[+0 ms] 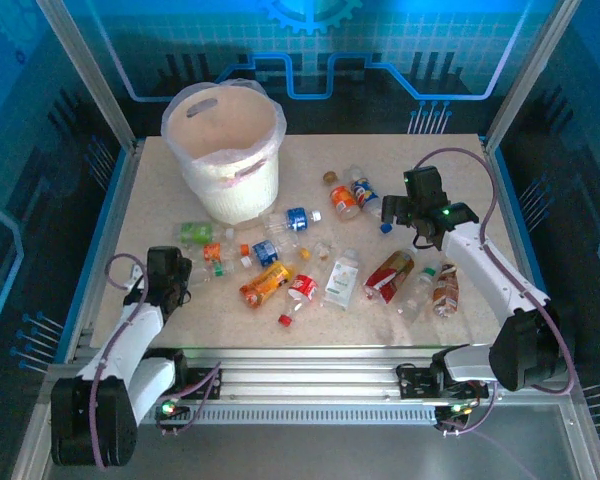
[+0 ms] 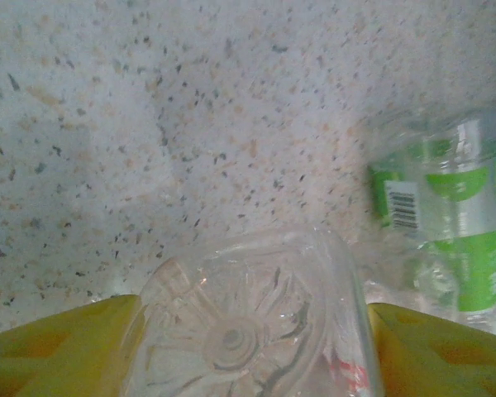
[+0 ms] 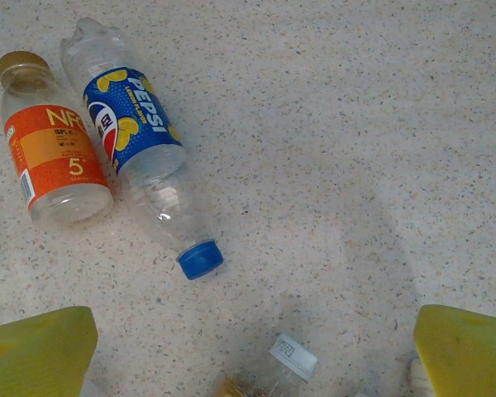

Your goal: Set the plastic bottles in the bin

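My left gripper (image 2: 255, 304) is closed on a clear bottle (image 2: 248, 331). Its ribbed base faces my wrist camera, and my two yellow fingers (image 2: 58, 351) stand against its two sides. The bottle lies on the speckled table (image 2: 231, 124). Just ahead of this gripper and to its right lies a green-labelled bottle (image 2: 446, 240), on its side, very near the one I hold.

My right gripper (image 3: 252, 347) is wide apart and holds nothing; it hangs above the table. Between its fingers, but well below them, I see the white-capped neck of a bottle (image 3: 293, 357). Ahead and to the left lies a Pepsi bottle (image 3: 136, 124) with its blue cap turned towards me, and just beside it, further left, an orange-labelled bottle (image 3: 54, 153).

From above, the bin (image 1: 235, 195) stands well ahead of my left gripper (image 1: 170, 268) and a bit to its right, and far to the left of my right gripper (image 1: 412, 218). Many other plastic bottles (image 1: 310, 275) lie scattered on the table between my two grippers.
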### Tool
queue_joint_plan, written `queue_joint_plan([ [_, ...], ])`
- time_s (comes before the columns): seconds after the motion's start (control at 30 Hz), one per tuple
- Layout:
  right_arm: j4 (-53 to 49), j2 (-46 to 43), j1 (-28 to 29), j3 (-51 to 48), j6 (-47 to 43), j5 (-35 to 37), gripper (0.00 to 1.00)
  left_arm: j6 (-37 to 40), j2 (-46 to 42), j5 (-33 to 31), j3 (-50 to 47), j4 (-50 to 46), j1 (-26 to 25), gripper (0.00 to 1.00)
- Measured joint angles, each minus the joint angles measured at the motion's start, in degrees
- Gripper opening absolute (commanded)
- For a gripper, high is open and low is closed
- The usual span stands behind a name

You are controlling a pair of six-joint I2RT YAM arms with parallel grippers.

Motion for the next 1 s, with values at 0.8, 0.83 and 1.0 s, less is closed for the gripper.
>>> queue_joint_plan([
  [0.8,0.00,-2.38,0.00,0.00,0.33,-0.02,1.00,15.98,-12.81,0.07,21.09,-19.19,0.26,0.33],
  [0.83,0.00,-2.60,0.00,0.00,0.46,-0.02,1.00,17.09,-12.90,0.83,22.58,-19.43,0.26,0.33],
  [1.0,0.04,-3.43,0.00,-0.11,1.07,-0.02,1.00,21.35,-12.94,5.46,28.68,-19.76,0.26,0.30],
])
